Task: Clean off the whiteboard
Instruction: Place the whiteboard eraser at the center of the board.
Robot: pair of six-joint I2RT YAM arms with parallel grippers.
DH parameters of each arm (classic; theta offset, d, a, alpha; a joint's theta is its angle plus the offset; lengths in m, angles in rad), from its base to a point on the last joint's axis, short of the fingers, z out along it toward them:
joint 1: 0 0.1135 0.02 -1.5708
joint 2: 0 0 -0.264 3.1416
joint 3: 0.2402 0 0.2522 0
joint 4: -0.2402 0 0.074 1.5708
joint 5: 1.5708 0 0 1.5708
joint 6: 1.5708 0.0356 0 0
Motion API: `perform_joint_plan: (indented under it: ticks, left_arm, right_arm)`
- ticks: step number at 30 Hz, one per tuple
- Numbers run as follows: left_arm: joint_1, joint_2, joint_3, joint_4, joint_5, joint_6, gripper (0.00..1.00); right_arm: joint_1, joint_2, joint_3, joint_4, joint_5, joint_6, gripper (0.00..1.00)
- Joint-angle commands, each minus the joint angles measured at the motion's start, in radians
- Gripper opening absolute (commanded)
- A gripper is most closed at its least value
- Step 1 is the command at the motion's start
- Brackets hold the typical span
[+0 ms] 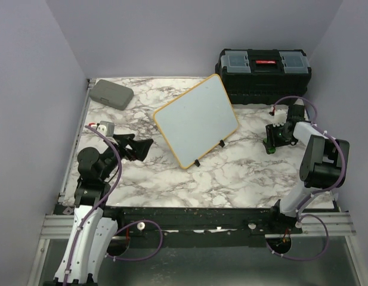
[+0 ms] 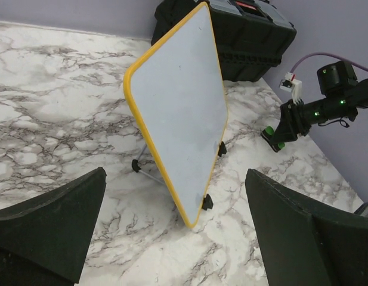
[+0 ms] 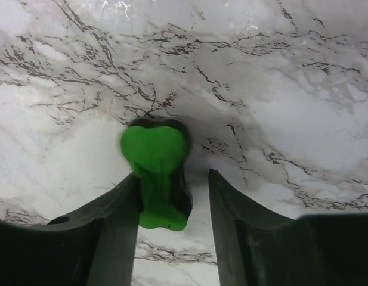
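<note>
Tabletop (image 1: 231, 179): marble pattern, white with grey veins, and it carries everything noted here.

Toolbox (image 1: 263, 71): black with clear lid compartments, sitting at the far right corner.

Whiteboard (image 1: 195, 119): we find it about mid-tabletop, closer to the far edge than the near one. It stands propped and leaning back, turned at an angle to the edges, and its far corner comes up just in front of the toolbox. The frame is yellow with rounded corners. The face looks blank from above; we cannot tell whether faint marks remain.

Grey case (image 1: 111, 93): flat, lying at the far left corner, well apart from the whiteboard.

Left pincer (image 1: 142, 149): near the left edge and aimed at the whiteboard. It is released, jaws spread wide, nothing between them, and clear of the board.

Right pincer (image 3: 173, 179): near the right edge, pointing down at the tabletop. The jaws stand apart. A green piece (image 3: 155, 155) sits between them on the marble, against one finger with a gap to the other, so we read this pincer as released, not clenched.

Whiteboard feet (image 2: 206, 202): small, black, resting on the marble.
</note>
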Motion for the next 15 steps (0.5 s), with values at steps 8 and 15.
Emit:
perform_joint_plan:
  ticks: [8,15]
  left_arm:
    - [0.023,-0.022,0.064,-0.133,0.087,0.022,0.99]
    - [0.08,0.052,0.076,-0.031,0.232,-0.079,0.99]
  right_arm:
    - [-0.001,-0.165,0.049,-0.062,0.035,0.02,0.76]
    - [-0.001,-0.19,0.056,-0.088,0.05,0.015,0.78]
